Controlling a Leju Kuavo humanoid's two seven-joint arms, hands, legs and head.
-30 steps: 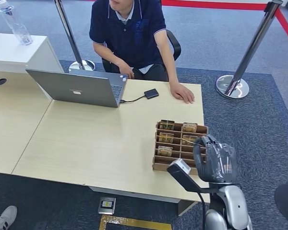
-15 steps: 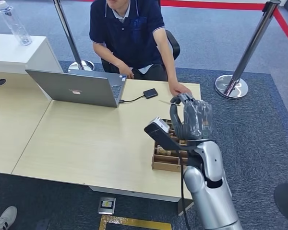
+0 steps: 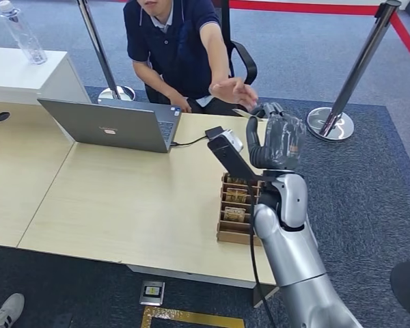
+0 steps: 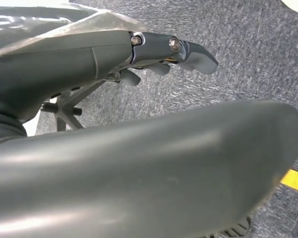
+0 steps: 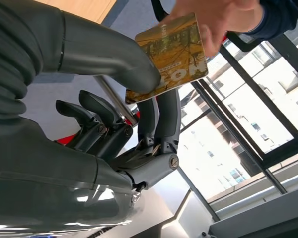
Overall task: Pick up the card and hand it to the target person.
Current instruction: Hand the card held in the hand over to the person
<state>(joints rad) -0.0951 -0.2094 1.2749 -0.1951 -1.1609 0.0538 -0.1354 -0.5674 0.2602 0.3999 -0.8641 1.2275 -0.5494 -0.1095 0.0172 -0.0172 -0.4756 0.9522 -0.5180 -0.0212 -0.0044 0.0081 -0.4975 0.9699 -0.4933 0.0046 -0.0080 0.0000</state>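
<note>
The right hand (image 3: 275, 140) has gone up from the card box (image 3: 237, 213) and pinches the yellow card (image 5: 170, 55). The person's hand (image 3: 236, 92) left the desk (image 3: 130, 198) and reaches for it. Letters "ON" show. The left hand (image 4: 140, 148) is empty.

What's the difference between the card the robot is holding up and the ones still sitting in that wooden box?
The card in the right hand is raised in the air, pinched between thumb and fingers, with the person's hand reaching it; the cards in the rack lie in separate slots of the wooden rack on the table. Most of the held card's face shows; the racked ones are partly hidden by dividers. All share a golden-brown print.
</note>
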